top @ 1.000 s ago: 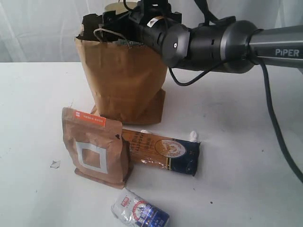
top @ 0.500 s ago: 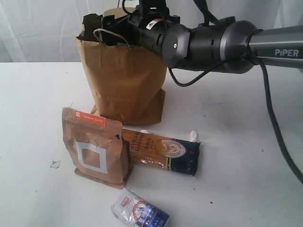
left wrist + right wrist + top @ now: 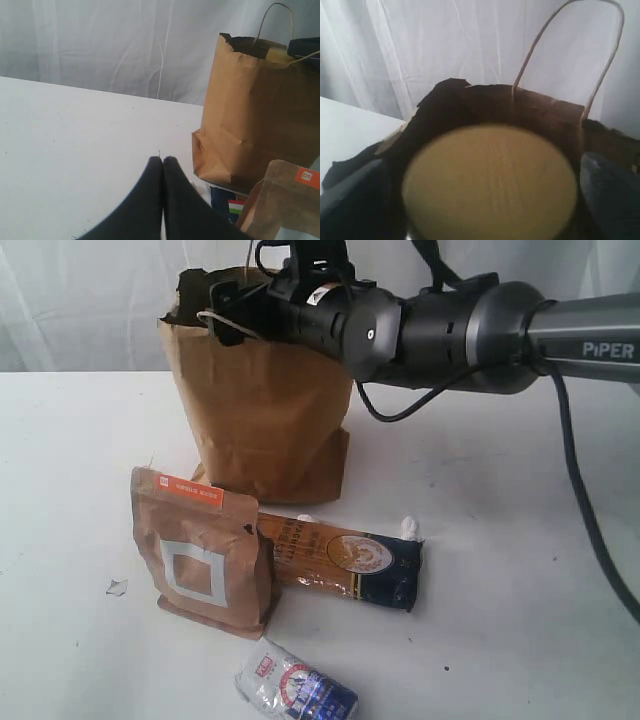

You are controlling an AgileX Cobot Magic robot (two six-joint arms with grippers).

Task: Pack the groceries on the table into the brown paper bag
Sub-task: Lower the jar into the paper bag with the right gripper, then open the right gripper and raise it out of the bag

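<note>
The brown paper bag (image 3: 265, 400) stands upright at the back of the table (image 3: 500, 540). My right gripper (image 3: 238, 308) reaches into the bag's mouth, its jaws wide around the gold-lidded jar. The jar's gold lid (image 3: 490, 182) fills the right wrist view between the two fingers (image 3: 607, 195), below the bag's rim (image 3: 530, 102). In front of the bag stand the brown pouch (image 3: 205, 555), the spaghetti pack (image 3: 345, 560) and the small white-blue packet (image 3: 295, 688). My left gripper (image 3: 162, 160) is shut and empty, high over the table beside the bag (image 3: 250, 115).
A small white scrap (image 3: 117, 587) lies left of the pouch, and white bits (image 3: 408, 528) lie by the spaghetti pack's far end. A white curtain (image 3: 80, 300) hangs behind the table. The right arm (image 3: 480, 335) stretches over the table's right side.
The right gripper has sunk a little and shifted left into the bag's mouth. The gold lid that showed above the rim is now out of the exterior view.
</note>
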